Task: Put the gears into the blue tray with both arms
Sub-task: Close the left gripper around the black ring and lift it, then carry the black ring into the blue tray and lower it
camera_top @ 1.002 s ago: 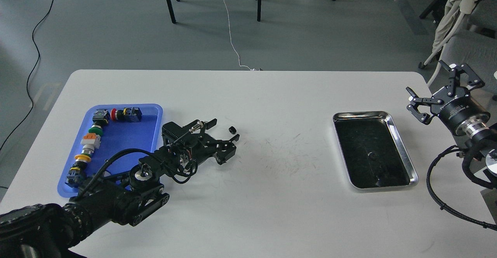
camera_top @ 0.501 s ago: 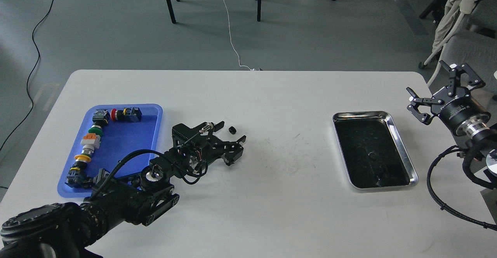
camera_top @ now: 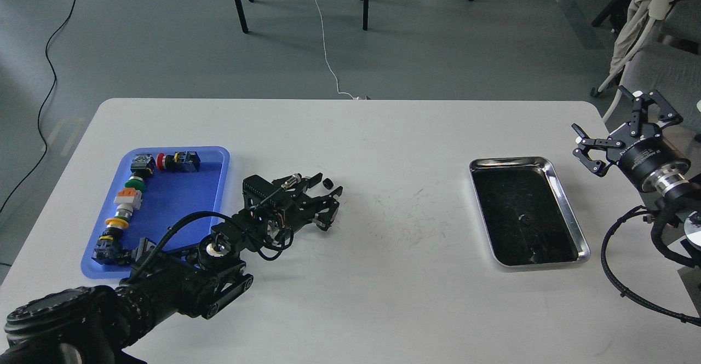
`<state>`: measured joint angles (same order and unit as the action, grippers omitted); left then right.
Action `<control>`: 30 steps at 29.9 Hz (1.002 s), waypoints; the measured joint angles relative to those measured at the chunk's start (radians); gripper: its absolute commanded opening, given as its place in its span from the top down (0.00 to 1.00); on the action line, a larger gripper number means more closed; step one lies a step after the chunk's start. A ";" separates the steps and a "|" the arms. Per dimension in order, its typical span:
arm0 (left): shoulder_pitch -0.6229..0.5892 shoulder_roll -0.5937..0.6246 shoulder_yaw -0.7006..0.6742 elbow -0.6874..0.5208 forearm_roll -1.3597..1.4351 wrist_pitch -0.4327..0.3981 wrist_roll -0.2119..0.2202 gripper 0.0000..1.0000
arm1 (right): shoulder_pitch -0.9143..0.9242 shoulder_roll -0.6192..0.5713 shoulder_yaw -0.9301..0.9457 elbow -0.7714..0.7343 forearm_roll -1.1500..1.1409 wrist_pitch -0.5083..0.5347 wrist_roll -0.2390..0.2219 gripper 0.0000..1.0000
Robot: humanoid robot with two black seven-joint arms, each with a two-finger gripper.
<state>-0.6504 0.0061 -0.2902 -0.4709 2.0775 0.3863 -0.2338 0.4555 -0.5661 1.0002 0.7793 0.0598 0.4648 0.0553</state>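
A white table (camera_top: pixel 383 254) fills most of the view. On its right part lies a shiny silver metal tray (camera_top: pixel 569 211) with a dark bottom. Beyond the table's far edge, black chair legs (camera_top: pixel 238 0) stand on the grey floor, and a white cable (camera_top: pixel 326 46) trails across it. A pale cloth (camera_top: pixel 638 19) hangs past the table's far right corner.

The scene is evenly and brightly lit from above; soft shadows are cast. Glare is seen on the silver tray (camera_top: pixel 567 211). Dark details are perhaps slightly blurred.
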 measured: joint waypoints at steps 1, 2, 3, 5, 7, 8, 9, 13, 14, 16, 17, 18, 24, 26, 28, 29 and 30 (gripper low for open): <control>0.000 0.000 0.003 0.000 -0.006 0.000 -0.001 0.73 | 0.000 0.000 0.000 0.000 0.000 0.000 0.000 0.03; 0.000 0.000 0.007 0.000 -0.014 0.001 -0.002 0.76 | 0.000 0.000 0.000 0.000 0.000 0.000 0.000 0.03; 0.000 0.000 0.012 0.000 -0.021 0.001 -0.002 0.79 | 0.000 0.000 0.000 0.000 0.000 0.000 0.000 0.03; -0.001 0.000 0.024 0.000 -0.037 0.001 -0.002 0.81 | 0.000 0.000 -0.004 -0.001 0.000 0.000 0.000 0.03; -0.004 0.000 0.034 0.000 -0.048 0.002 -0.002 0.81 | 0.000 0.000 -0.012 -0.001 0.000 0.000 0.000 0.03; -0.005 0.000 0.037 0.000 -0.052 0.002 -0.002 0.81 | 0.000 0.000 -0.014 -0.001 0.000 0.000 0.000 0.03; -0.005 0.000 0.038 0.000 -0.054 0.001 -0.002 0.81 | 0.000 0.000 -0.016 -0.001 0.000 0.000 0.000 0.03; -0.006 0.000 0.040 0.000 -0.057 0.000 -0.002 0.84 | 0.001 0.000 -0.017 0.000 0.000 0.000 0.000 0.03; -0.007 0.000 0.040 0.000 -0.058 0.000 -0.003 0.84 | 0.001 0.000 -0.017 0.000 0.000 0.000 0.000 0.03; -0.009 0.001 0.040 0.000 -0.063 0.000 -0.003 0.84 | 0.002 0.000 -0.017 0.000 0.000 0.000 0.000 0.03; -0.012 0.003 0.041 -0.001 -0.066 0.000 -0.003 0.84 | 0.002 0.000 -0.017 0.000 0.000 0.000 0.000 0.03; -0.016 0.005 0.041 -0.001 -0.069 0.000 -0.004 0.84 | 0.002 0.000 -0.017 0.000 0.000 0.000 0.000 0.03; -0.060 0.028 0.039 -0.046 -0.099 0.001 -0.006 0.84 | 0.003 0.000 -0.018 0.000 0.000 0.000 0.000 0.03; -0.075 0.072 0.039 -0.093 -0.110 0.000 -0.004 0.84 | 0.003 0.000 -0.018 0.000 0.000 0.000 0.000 0.03; -0.084 0.136 0.039 -0.158 -0.116 -0.012 0.002 0.84 | 0.004 0.000 -0.018 0.000 0.000 0.000 0.000 0.03; -0.088 0.175 0.039 -0.203 -0.117 -0.026 0.005 0.84 | 0.005 0.000 -0.018 0.000 0.000 0.000 0.000 0.03; -0.093 0.218 0.039 -0.253 -0.118 -0.048 0.010 0.84 | 0.005 -0.001 -0.018 0.000 0.000 0.000 0.000 0.03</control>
<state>-0.7431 0.2241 -0.2516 -0.7237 1.9591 0.3386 -0.2240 0.4604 -0.5673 0.9817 0.7795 0.0598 0.4648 0.0553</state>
